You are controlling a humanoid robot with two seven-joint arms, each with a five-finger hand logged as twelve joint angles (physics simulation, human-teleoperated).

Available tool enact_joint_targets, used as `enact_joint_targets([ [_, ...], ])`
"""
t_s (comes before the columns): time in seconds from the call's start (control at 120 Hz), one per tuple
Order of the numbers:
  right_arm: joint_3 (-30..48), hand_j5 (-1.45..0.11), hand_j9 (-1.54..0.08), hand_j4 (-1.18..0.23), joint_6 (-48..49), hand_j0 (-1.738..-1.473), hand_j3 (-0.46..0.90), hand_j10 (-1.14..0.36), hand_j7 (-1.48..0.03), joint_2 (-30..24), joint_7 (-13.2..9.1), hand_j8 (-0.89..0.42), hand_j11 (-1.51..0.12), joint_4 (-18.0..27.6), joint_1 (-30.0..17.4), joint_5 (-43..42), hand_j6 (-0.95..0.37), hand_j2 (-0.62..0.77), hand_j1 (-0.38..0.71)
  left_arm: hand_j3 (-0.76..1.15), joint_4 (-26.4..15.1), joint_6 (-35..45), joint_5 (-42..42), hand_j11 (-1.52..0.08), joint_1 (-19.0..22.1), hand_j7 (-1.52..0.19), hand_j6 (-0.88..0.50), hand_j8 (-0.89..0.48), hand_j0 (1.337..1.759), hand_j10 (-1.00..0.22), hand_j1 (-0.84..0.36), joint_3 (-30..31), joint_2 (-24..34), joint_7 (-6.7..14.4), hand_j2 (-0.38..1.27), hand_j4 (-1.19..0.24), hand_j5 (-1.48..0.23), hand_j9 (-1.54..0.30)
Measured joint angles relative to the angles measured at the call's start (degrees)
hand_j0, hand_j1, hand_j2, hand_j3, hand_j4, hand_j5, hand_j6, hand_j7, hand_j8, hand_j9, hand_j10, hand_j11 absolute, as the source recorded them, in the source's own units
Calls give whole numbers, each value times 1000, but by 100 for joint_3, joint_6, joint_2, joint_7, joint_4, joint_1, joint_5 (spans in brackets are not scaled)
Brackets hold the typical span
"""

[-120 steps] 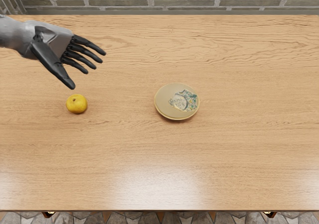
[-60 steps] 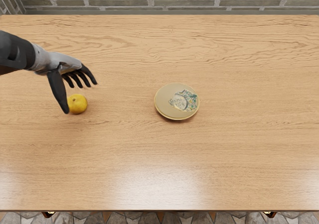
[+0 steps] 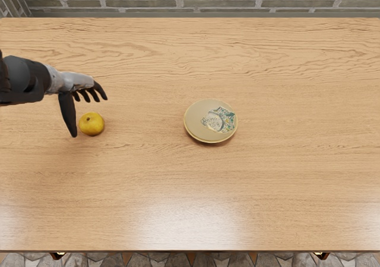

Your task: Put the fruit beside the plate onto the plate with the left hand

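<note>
Left hand (image 3: 76, 90) is being held open and empty just left of the fruit (image 3: 91, 124), fingers spread above it, thumb pointing down. Round and yellow, the fruit is lying on the table (image 3: 267, 178), well left of the plate (image 3: 195, 122).

The fruit (image 3: 91, 124) is small, round and yellow-orange, with a darker dimple on top. It rests on the table (image 3: 267, 190), at the plate's 9 o'clock and well apart from it. The plate (image 3: 210, 120) is a shallow round beige dish with a blue-green pattern toward its 3 o'clock side. It lies flat and right way up, near the table's middle.
</note>
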Motion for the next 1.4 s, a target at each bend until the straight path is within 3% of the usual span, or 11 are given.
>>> enact_joint_targets([
  [0.225, 0, -38, -38, -30, 0, -1658, 0, -29, -38, 0, 0, -30, -38, -2, 0, 0, -30, -6, -314, 0, 1, 1182, 690, -321, 88, -321, -252, -251, 1658, -250, 55, 627, -345, 0, 52, -251, -321, -321],
  [0.575, 0, -38, -38, -30, 0, -1658, 0, -29, -38, 0, 4, -30, -38, -3, 0, 0, -30, -6, -314, 0, 74, 1846, 868, -319, 279, -319, -250, -250, 1658, -249, 57, 822, -606, 0, 52, -249, -319, -319],
  [1.025, 0, -38, -38, -30, 0, -1658, 0, -29, -38, 0, 9, -29, -38, -3, 0, 0, -30, -6, -314, 0, 244, 2102, 1179, -318, 598, -319, -250, -250, 1658, -248, 58, 838, -708, 0, 52, -249, -319, -318],
  [1.117, 0, -38, -38, -30, 0, -1658, 0, -29, -38, 0, 9, -30, -38, -3, 0, 0, -30, -6, -314, 0, 338, 2116, 1196, -329, 765, -329, -258, -258, 1658, -256, 47, 843, -1070, 0, 54, -257, -330, -329],
  [1.4, 0, -38, -38, -30, 0, -1658, 0, -29, -38, 0, 9, -30, -38, -3, 0, 0, -30, -6, -314, 0, 557, 2153, 1341, -367, 789, -367, -286, -286, 1658, -285, 13, 887, -1121, 0, 59, -285, -367, -367],
])
